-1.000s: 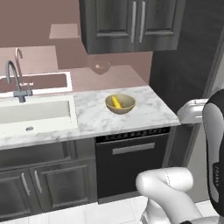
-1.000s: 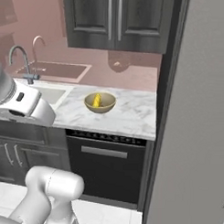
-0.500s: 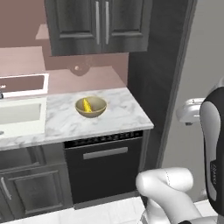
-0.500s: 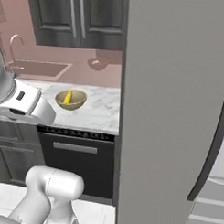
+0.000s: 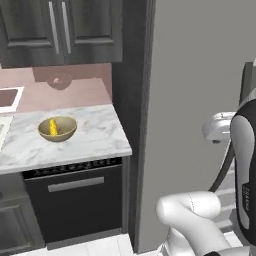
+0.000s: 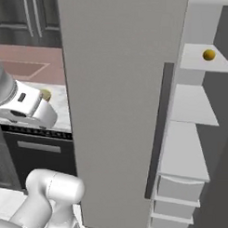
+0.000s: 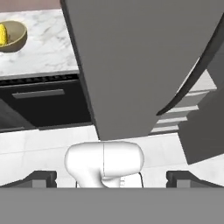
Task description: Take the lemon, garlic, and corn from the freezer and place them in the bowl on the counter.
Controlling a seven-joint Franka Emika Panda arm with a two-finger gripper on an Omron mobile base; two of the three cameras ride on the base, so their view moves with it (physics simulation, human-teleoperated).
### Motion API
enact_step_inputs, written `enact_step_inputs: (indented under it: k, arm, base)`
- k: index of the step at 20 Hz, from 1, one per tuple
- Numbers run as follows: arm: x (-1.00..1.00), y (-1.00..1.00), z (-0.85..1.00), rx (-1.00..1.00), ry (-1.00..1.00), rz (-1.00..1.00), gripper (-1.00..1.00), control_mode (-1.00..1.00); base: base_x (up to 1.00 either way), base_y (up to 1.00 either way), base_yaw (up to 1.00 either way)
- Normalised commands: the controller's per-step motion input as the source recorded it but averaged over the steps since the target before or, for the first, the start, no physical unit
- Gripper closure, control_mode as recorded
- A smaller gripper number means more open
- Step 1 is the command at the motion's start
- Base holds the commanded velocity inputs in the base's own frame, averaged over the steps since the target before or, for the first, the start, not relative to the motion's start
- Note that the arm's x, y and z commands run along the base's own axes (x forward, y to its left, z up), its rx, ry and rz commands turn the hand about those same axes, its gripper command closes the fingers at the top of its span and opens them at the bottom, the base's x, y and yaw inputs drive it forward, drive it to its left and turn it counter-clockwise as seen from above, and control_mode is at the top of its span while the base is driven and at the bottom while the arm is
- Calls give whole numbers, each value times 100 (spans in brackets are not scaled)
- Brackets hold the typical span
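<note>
**Freezer door ajar, corn in the bowl**

While our gripper (image 7: 111, 177) hangs with its fingers spread wide and nothing between them, we face the grey freezer (image 6: 116, 102), whose door stands open beside its white shelves. On the top shelf we see the lemon (image 6: 209, 55), alone and well apart from our hand. To the left, on the counter (image 5: 95, 137), the bowl (image 5: 58, 129) holds the corn (image 5: 53, 127), lying tilted inside it. Below the counter sits a black dishwasher (image 5: 75, 200). We cannot find the garlic
</note>
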Motion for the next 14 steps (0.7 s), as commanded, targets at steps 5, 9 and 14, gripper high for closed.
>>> enact_step_inputs:
  k: [5,9,14]
  arm:
    - [0,0,0,0,0,0,-100,100]
    - [0,0,0,0,0,0,-100,100]
    - [0,0,0,0,0,0,-100,100]
  base:
    - [38,-80,0]
    - [52,-68,0]
    - [51,-71,0]
